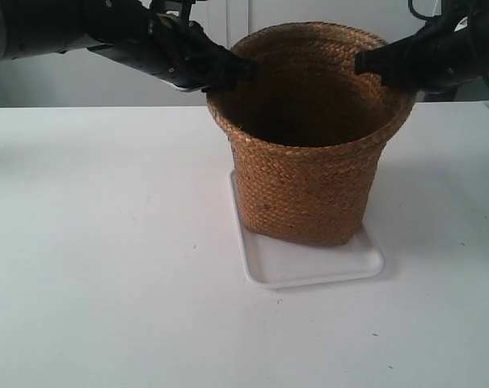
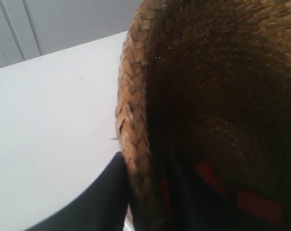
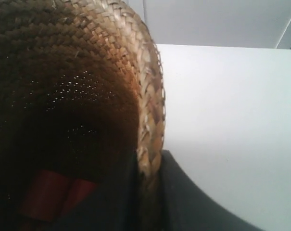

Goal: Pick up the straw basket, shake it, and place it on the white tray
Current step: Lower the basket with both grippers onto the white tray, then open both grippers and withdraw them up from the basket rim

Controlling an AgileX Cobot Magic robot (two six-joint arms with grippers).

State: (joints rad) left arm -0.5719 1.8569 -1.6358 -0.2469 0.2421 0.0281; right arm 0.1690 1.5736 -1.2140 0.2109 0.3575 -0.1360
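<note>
The straw basket (image 1: 309,162) stands upright with its base on the white tray (image 1: 309,263), toward the tray's far side. The gripper of the arm at the exterior view's left (image 1: 240,71) is opening around the braided rim on that side. The other arm's gripper (image 1: 365,63) is opening around the opposite rim. In the left wrist view my left gripper (image 2: 143,168) is opening around the rim (image 2: 133,110), one finger outside and one inside. The right wrist view shows my right gripper (image 3: 150,168) opening around the rim (image 3: 150,106) the same way.
The tray lies on a white table (image 1: 90,242), with its near strip bare in front of the basket. Pale wall panels (image 1: 82,81) stand behind the table. Red patches (image 3: 54,192) show low in the basket's dark inside; what they are I cannot tell.
</note>
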